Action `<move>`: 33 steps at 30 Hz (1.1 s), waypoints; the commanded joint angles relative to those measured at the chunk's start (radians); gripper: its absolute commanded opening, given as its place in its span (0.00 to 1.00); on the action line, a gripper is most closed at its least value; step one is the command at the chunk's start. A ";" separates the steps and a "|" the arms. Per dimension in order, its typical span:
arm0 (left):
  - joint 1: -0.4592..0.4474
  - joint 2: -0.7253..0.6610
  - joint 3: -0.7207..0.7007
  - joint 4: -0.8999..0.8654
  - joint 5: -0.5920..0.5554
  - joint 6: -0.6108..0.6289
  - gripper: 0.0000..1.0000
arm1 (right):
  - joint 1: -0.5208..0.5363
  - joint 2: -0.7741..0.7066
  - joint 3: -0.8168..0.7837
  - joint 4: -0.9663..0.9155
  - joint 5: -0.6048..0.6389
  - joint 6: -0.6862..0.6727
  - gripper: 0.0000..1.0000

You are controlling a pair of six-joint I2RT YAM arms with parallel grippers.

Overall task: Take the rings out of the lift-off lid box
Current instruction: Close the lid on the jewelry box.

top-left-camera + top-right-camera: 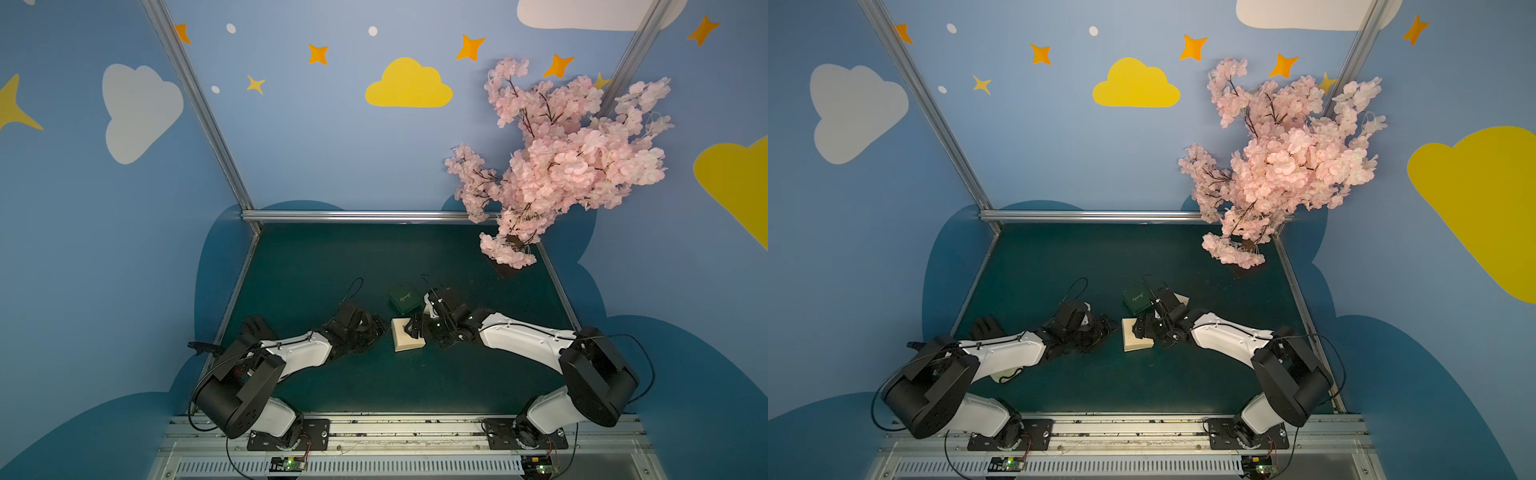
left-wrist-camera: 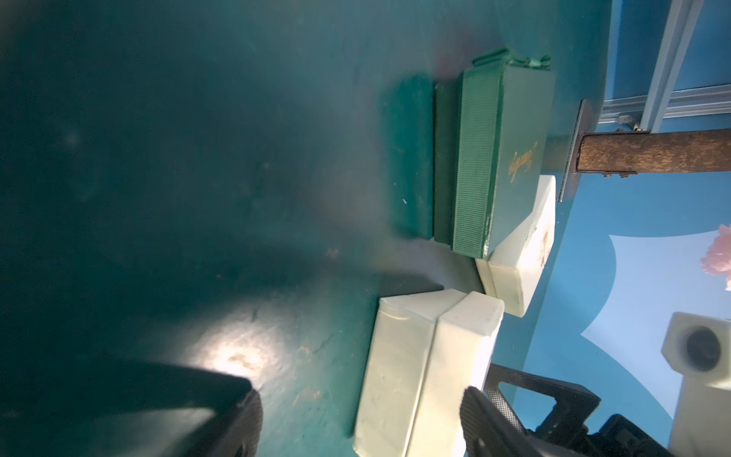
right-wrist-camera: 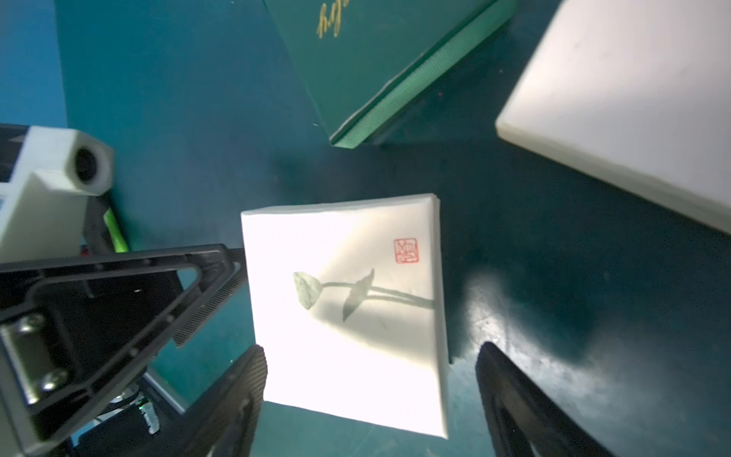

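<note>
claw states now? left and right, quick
Left claw: open, beside the white square cardboard box, holding nothing.
Right claw: open above the same box, holding nothing.

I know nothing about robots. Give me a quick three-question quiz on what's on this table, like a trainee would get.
1. True or false: the white box with the red seal has its lid off.
2. The box with gold script is: A red, B green, C black.
3. Fill in: the pink blossom tree stands at the far ____ corner.
Key: 1 false; 2 B; 3 right.
</note>
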 commanded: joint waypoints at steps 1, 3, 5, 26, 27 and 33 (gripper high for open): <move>-0.017 0.052 0.006 -0.100 -0.008 0.000 0.80 | -0.008 0.011 -0.015 0.033 -0.017 -0.001 0.84; -0.022 0.066 0.017 -0.094 -0.003 -0.003 0.80 | -0.008 0.013 -0.018 0.036 -0.018 -0.002 0.84; -0.025 0.079 0.028 -0.089 -0.004 -0.007 0.80 | -0.009 0.014 -0.024 0.046 -0.019 -0.004 0.80; -0.027 -0.006 0.020 -0.097 -0.087 -0.015 0.63 | -0.010 0.037 -0.023 0.091 -0.064 -0.027 0.73; -0.026 -0.012 0.018 -0.087 -0.086 -0.012 0.61 | -0.010 0.038 -0.023 0.089 -0.064 -0.027 0.73; -0.027 -0.011 0.005 0.003 -0.061 -0.006 0.55 | -0.010 0.052 -0.011 0.091 -0.076 -0.031 0.73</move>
